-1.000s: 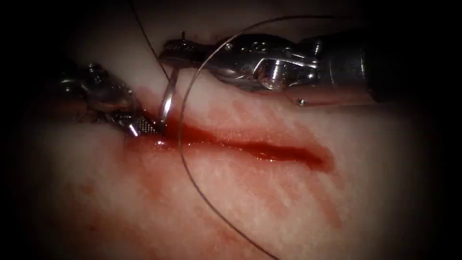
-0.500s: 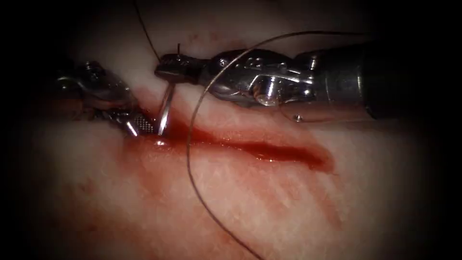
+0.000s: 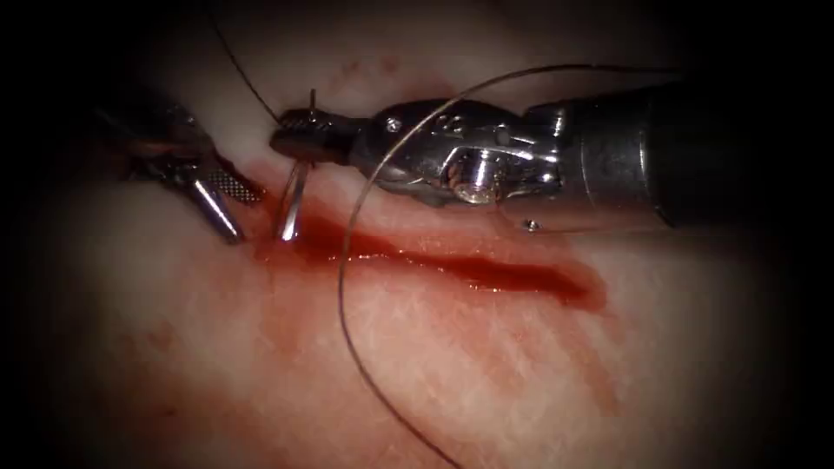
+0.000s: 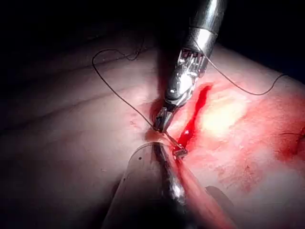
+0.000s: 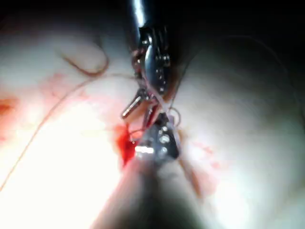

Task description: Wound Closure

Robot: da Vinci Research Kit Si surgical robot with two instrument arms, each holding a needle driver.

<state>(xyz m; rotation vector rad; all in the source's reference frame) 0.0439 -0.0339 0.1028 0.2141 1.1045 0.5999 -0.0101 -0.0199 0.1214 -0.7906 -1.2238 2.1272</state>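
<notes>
Needle [image 3: 292,207] in right pincer [image 3: 300,139], tip apparently in tissue [image 3: 486,365]; left pincer [image 3: 224,201] agape.

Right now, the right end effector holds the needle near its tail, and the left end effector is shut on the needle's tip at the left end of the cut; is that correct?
Not quite: the left end effector stands open and holds nothing, just left of the needle, as the endoscope view shows. The right end effector does hold the needle near its tail, with the tip at the cut's left end.

Darkness all around, perhaps a single narrow light.

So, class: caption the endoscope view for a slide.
Right pincer grips curved steel needle entering left end of red cut; left pincer open.
</notes>
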